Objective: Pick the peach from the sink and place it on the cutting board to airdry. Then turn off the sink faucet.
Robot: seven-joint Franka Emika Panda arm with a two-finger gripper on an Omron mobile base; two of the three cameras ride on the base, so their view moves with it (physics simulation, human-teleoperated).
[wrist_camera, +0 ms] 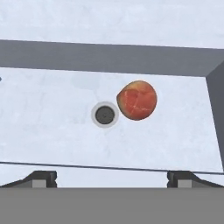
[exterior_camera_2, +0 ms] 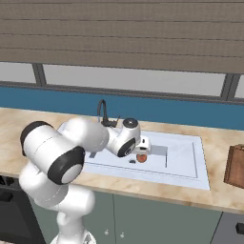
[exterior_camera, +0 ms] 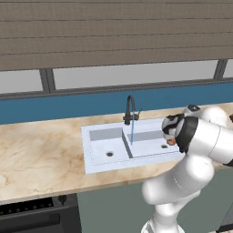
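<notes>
The peach point(wrist_camera: 137, 100) is a small orange-red fruit lying on the floor of the sink's right basin, just beside the dark drain point(wrist_camera: 105, 114). It also shows as the peach point(exterior_camera_2: 141, 158) and, partly hidden by the hand, the peach point(exterior_camera: 171, 141). My gripper point(wrist_camera: 112, 177) hangs open right above it with nothing between its fingers; the same gripper point(exterior_camera_2: 143, 147) points down into the white sink point(exterior_camera_2: 202, 162). The black sink faucet point(exterior_camera: 130, 109) stands at the back rim, and a thin blue stream of water point(exterior_camera: 132, 132) runs from it. The brown cutting board point(exterior_camera_2: 235, 167) stands on the counter at the far right.
A divider wall point(exterior_camera: 127, 145) splits the sink point(exterior_camera: 91, 132) into two basins. Marble counter point(exterior_camera: 41, 150) stretches to the left, with a dark stove point(exterior_camera: 27, 214) below its front edge. A blue backsplash and a window run behind the faucet point(exterior_camera_2: 102, 112).
</notes>
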